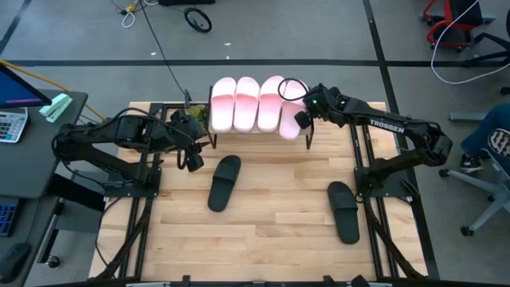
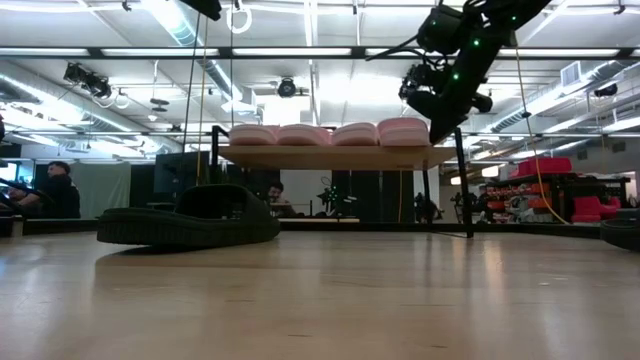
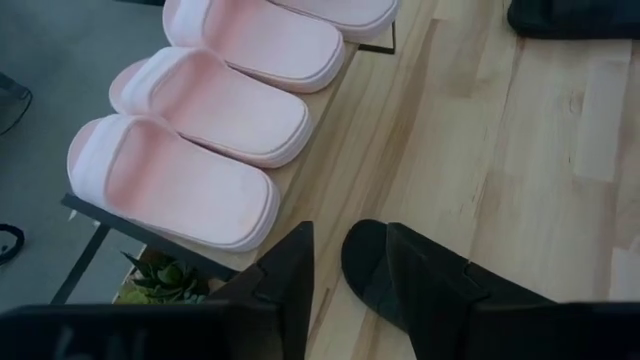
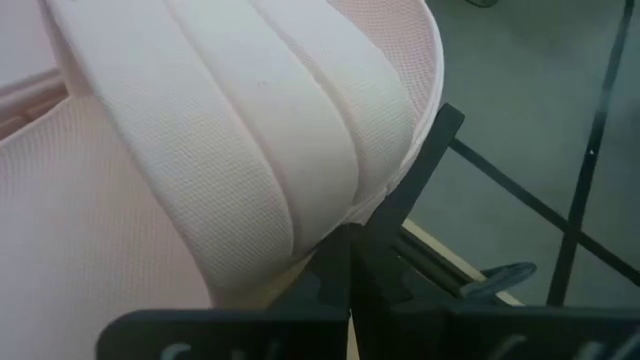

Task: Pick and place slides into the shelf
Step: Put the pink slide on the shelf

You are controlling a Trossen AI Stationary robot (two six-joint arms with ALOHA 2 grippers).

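Note:
Four pale pink slides (image 1: 247, 104) lie side by side on the shelf (image 2: 330, 156) at the table's far edge. My right gripper (image 1: 304, 119) is shut at the shelf's right end, beside the rightmost pink slide (image 2: 403, 130). One black slide (image 1: 225, 182) rests sole down on the table near its middle, and another black slide (image 1: 344, 211) lies to the right. My left gripper (image 1: 191, 158) hangs open just left of the shelf. In the left wrist view the left gripper (image 3: 347, 240) frames the end of the nearer black slide (image 3: 370, 270). My right gripper (image 4: 350, 265) has its shut fingers against the rightmost pink slide's right side, at the foot of the strap (image 4: 300, 235). It comes from the table's right, slanting down. The slide lies flat on the shelf's top board. Nothing shows between the fingers.
A small green plant (image 3: 165, 280) stands by the shelf's left end, under my left arm. A desk with a calculator (image 1: 9, 123) is off the table's left. People sit in the room beyond (image 2: 55, 190). Bare tabletop (image 1: 271, 239) lies between the black slides.

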